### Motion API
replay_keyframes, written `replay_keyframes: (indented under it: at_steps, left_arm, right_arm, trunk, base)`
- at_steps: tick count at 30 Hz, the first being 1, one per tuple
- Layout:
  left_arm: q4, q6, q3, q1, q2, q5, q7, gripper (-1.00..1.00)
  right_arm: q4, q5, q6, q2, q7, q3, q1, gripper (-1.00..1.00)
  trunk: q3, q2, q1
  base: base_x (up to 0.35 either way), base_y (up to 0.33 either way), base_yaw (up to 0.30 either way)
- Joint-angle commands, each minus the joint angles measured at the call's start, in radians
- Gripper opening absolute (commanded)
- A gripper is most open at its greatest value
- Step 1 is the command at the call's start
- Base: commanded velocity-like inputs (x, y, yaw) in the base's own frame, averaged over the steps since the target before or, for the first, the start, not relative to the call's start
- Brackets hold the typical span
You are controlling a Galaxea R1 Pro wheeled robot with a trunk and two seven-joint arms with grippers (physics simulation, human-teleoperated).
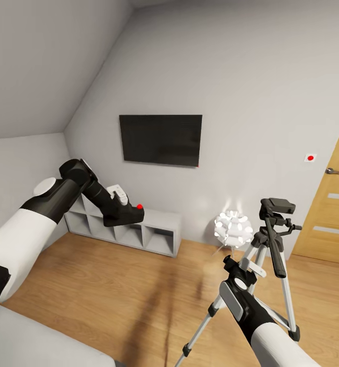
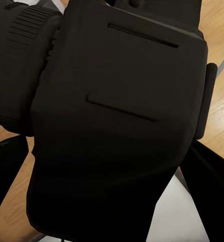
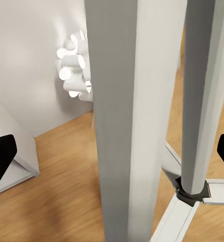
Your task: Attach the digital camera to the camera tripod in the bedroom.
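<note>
Grey walls, a sloped ceiling and a light wood floor (image 1: 138, 285) frame the scene, with a black wall-mounted television (image 1: 160, 138) above a low grey cubby shelf (image 1: 138, 232). We see the small black boxy digital camera (image 1: 126, 214), its red round button on top, held aloft by the left end effector (image 1: 119, 210), well apart from its goal; in the left wrist view the camera body (image 2: 117, 126) sits clamped between the dark fingers (image 2: 6, 166). Toward the right stands the tall camera tripod (image 1: 276, 239) with thin silver-white legs, black head and long black pan handle, its mounting plate bare. The right end effector (image 1: 240, 267) lies just beside the tripod's upper legs, and the right wrist view shows a silver leg (image 3: 127, 121) between spread black fingertips (image 3: 1, 161), so we read it as open around that leg, not gripping. A white ball-cluster lamp (image 1: 234, 228) glows behind, near an oak door (image 1: 332, 199). We judge the carrying step in hand: next, the camera must cross over and settle squarely onto the tripod head, perhaps with the stand steadied.
</note>
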Motion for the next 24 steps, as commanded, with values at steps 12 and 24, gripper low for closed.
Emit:
replay_keyframes:
  at_steps: [12, 24]
  left_arm:
    - [-0.001, 0.011, -0.002, -0.001, 0.001, -0.009, -0.009, -1.0]
    - [-0.001, 0.011, -0.002, -0.001, -0.001, -0.009, -0.009, -1.0]
  right_arm:
    - [0.007, -0.014, -0.008, -0.001, -0.004, 0.001, -0.001, 1.0]
    - [0.07, -0.015, -0.01, 0.0, 0.001, -0.022, -0.001, -1.0]
  trunk:
    - [0.0, -0.001, 0.0]
    - [0.0, -0.001, 0.0]
  base:
    - [0.0, 0.0, 0.0]
    - [0.0, 0.0, 0.0]
